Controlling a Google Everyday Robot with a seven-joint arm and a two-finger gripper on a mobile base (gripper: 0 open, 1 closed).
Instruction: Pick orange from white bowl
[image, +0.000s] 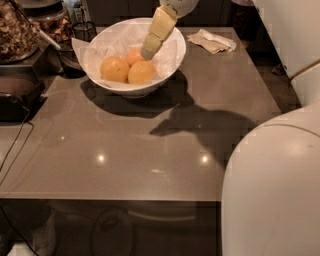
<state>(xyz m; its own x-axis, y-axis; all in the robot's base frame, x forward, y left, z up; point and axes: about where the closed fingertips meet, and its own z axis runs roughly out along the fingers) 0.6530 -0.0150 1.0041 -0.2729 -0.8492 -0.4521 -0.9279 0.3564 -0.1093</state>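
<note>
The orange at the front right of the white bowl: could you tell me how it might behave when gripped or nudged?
Round and smooth, the front-right orange may roll or slip in a pinch. It seems to lean on the left orange and back orange, so pushing likely shifts them. The gripper hangs close beside them, over the white bowl.
</note>
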